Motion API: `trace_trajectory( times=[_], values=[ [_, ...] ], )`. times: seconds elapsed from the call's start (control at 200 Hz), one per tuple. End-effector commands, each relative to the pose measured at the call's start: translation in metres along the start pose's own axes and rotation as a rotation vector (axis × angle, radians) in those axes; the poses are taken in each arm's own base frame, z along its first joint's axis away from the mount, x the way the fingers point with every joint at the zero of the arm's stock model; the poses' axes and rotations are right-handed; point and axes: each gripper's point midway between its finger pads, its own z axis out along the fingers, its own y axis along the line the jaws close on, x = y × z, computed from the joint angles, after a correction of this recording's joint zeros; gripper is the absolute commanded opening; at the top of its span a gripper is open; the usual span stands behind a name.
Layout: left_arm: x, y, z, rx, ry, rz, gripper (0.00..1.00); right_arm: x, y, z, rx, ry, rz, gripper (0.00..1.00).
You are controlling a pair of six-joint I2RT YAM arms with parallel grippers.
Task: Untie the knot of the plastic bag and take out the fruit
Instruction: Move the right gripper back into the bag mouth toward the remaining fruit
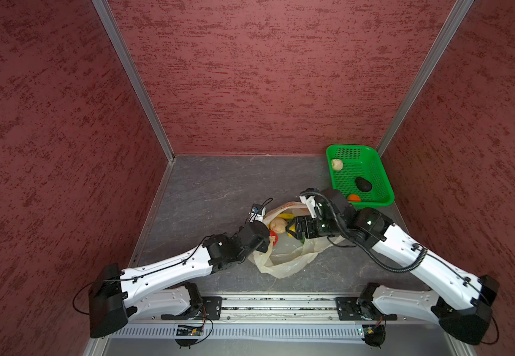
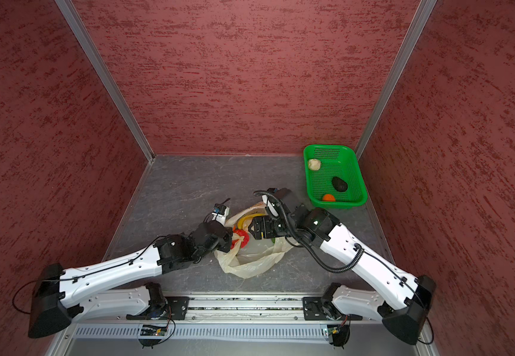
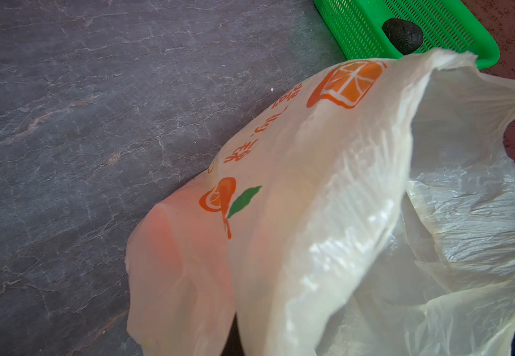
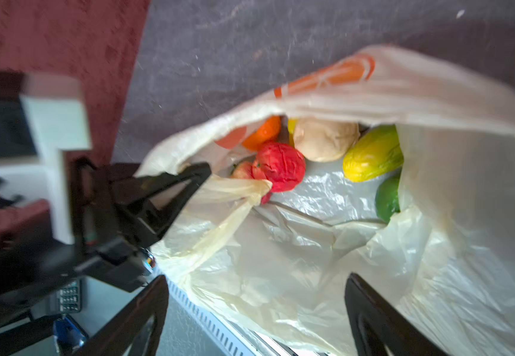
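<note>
The knot looks undone: the plastic bag (image 1: 284,259) lies open-mouthed on the bench (image 1: 206,191). 3 fruit sit in the green basket (image 1: 347,153): cream piece (image 1: 337,164), avocado (image 1: 363,184), orange (image 1: 354,197). At least 5 remain inside, including the red apple (image 4: 280,166) and mango (image 4: 373,154). The left end effector (image 4: 194,177) pinches the bag's rim; the right end effector (image 4: 256,276) hovers released at the mouth.

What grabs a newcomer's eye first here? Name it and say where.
The pale-yellow plastic bag lies open at the centre, bright fruit showing in its mouth: a red apple, a cream lump and a yellow-green mango. The left pincer is shut on the bag's rim, while the right pincer hangs open at the mouth. A green basket in the far right corner holds three pieces already.
</note>
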Motion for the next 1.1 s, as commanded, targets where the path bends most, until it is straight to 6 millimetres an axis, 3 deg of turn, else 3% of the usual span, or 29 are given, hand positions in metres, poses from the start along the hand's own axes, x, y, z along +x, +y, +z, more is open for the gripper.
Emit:
trace_trajectory(
  times=[0.0, 0.316, 0.526, 0.621, 0.817, 0.937, 1.092],
  values=[
    [-0.005, -0.002, -0.003, 0.000, -0.018, -0.011, 0.00, 0.003, -0.006, 0.012, 0.051, -0.032, -0.006, 0.89],
    [0.015, -0.019, 0.001, 0.050, 0.015, -0.007, 0.00, 0.059, -0.056, 0.072, 0.186, 0.114, 0.015, 0.88],
    [0.033, -0.031, 0.006, 0.069, 0.050, 0.008, 0.00, 0.094, -0.090, 0.085, 0.280, 0.187, 0.082, 0.87],
    [0.037, -0.033, 0.008, 0.067, 0.059, 0.017, 0.00, 0.088, -0.085, 0.086, 0.272, 0.181, 0.086, 0.88],
    [0.031, -0.031, 0.006, 0.058, 0.037, 0.016, 0.00, 0.051, -0.054, 0.083, 0.208, 0.110, 0.067, 0.89],
    [0.028, -0.032, 0.005, 0.059, 0.027, 0.016, 0.00, 0.038, -0.044, 0.093, 0.181, 0.080, 0.054, 0.89],
    [0.026, -0.031, 0.004, 0.054, 0.020, 0.015, 0.00, 0.023, -0.047, 0.112, 0.218, 0.044, 0.042, 0.90]
  ],
)
